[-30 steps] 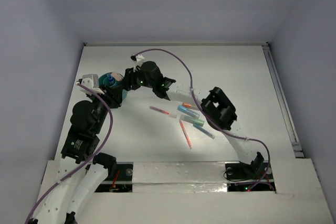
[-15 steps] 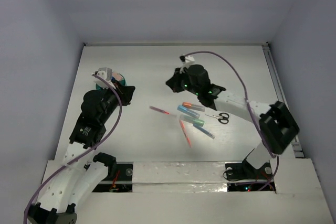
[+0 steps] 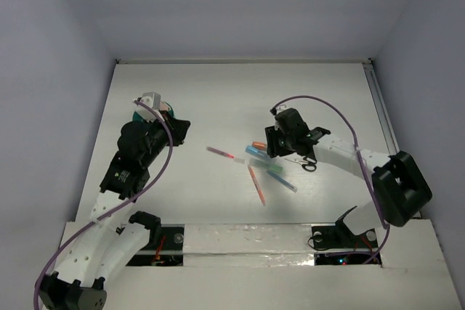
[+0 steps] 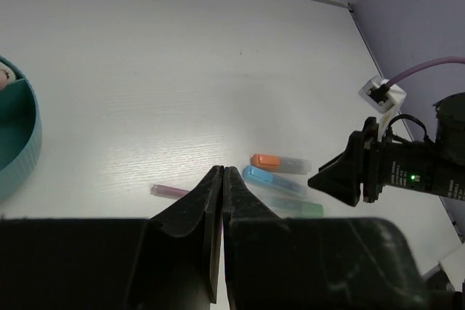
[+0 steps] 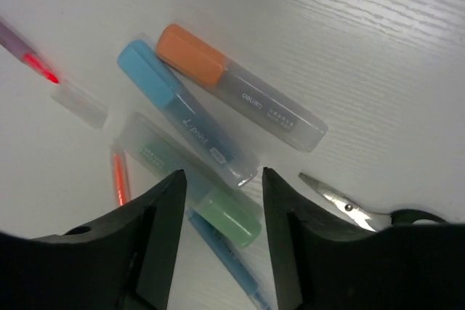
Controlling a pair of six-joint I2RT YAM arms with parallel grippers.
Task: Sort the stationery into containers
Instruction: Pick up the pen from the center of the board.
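Several markers and pens lie in a loose cluster mid-table. In the right wrist view I see an orange-capped marker (image 5: 232,88), a blue marker (image 5: 182,110), a green marker (image 5: 196,179), a slim blue pen (image 5: 225,263), an orange pen (image 5: 120,176), a pink pen (image 5: 29,56) and the tiny scissors (image 5: 349,205). My right gripper (image 5: 221,179) is open just above the green marker's cap end; from above it (image 3: 274,150) hovers over the cluster. My left gripper (image 4: 221,172) is shut and empty beside the teal pot (image 4: 14,143), which the left wrist mostly hides in the top view (image 3: 167,111).
The right arm's purple cable (image 3: 320,103) loops above the cluster. The scissors (image 3: 309,165) lie right of the markers. The pink pen (image 3: 220,153) lies apart, left of the cluster. Walls enclose the table's back and sides.
My right gripper has swung from beside the teal pot rightward and down to above the marker cluster. The left gripper has stayed by the pot, shifting slightly.
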